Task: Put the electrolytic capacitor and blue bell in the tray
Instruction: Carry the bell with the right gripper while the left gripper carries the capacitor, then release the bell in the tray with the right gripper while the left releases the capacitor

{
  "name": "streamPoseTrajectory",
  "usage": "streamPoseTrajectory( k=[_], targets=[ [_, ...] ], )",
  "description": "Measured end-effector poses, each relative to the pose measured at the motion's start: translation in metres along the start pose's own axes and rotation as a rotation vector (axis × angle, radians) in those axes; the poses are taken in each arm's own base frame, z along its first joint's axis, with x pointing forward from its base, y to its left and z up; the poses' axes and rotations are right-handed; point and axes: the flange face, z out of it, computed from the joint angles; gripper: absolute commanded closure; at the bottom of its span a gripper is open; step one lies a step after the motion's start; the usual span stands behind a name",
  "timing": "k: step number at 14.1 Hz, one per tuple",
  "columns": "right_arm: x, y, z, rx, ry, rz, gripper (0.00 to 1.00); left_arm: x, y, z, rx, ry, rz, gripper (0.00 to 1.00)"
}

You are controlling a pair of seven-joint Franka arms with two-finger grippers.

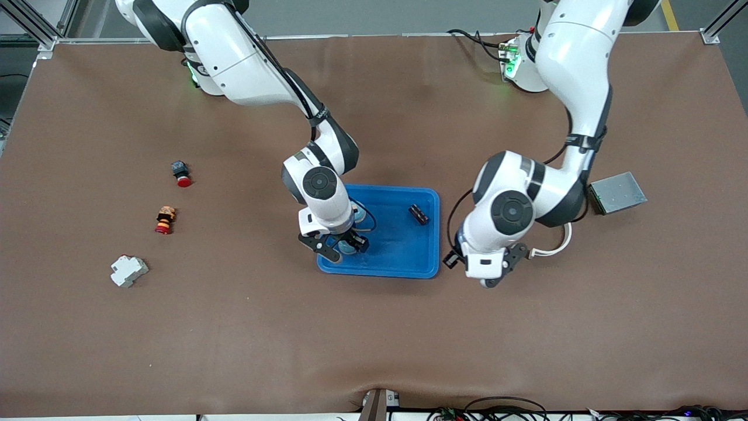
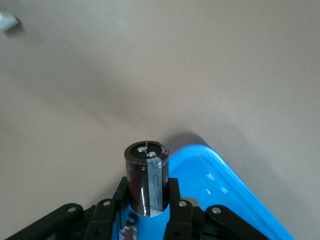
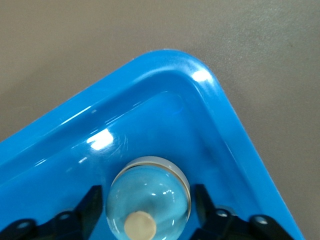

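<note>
The bright-blue tray (image 1: 397, 251) lies mid-table. The blue bell (image 1: 346, 246), a pale blue dome with a cream knob (image 3: 150, 195), rests in the tray's corner (image 3: 200, 75) toward the right arm's end. My right gripper (image 1: 342, 244) (image 3: 147, 210) is low over it, fingers open on either side with thin gaps. My left gripper (image 1: 485, 278) (image 2: 147, 200) is shut on the electrolytic capacitor (image 2: 146, 175), a dark brown cylinder with a grey stripe. It holds the capacitor upright above the table, beside the tray's corner (image 2: 225, 190) at the left arm's end.
A small black part (image 1: 418, 214) lies in the tray. A grey metal box (image 1: 617, 192) sits toward the left arm's end. Toward the right arm's end lie a red-capped button (image 1: 181, 173), an orange and red button (image 1: 165, 220) and a white breaker (image 1: 128, 271).
</note>
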Motion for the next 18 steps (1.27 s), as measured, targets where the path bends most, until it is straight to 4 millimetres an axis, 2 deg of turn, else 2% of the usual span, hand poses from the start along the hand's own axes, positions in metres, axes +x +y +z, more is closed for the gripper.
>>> streamPoseTrajectory(
  k=[3, 5, 8, 13, 15, 18],
  targets=[
    [0.001, 0.0, 0.001, 0.002, 0.002, 0.0, 0.0, -0.037, 0.017, 0.012, -0.022, 0.008, 0.008, 1.0],
    [0.001, 0.0, 0.001, 0.002, 0.005, -0.002, 0.0, -0.055, 0.024, 0.02, -0.034, 0.012, 0.025, 1.0],
    [0.003, -0.003, -0.003, -0.015, 0.032, -0.039, 0.0, -0.063, 0.027, 0.037, -0.038, 0.014, 0.026, 1.0],
    [0.018, -0.013, -0.029, -0.102, 0.023, -0.045, 0.0, -0.074, 0.028, 0.09, -0.021, 0.012, 0.036, 1.0],
    [0.036, -0.014, -0.045, -0.127, 0.017, -0.059, 0.0, -0.082, 0.029, 0.096, -0.014, 0.011, 0.032, 1.0],
    [0.085, -0.003, -0.08, -0.153, 0.004, -0.122, 0.0, -0.093, 0.03, 0.101, -0.008, 0.009, 0.043, 0.96]
  ],
)
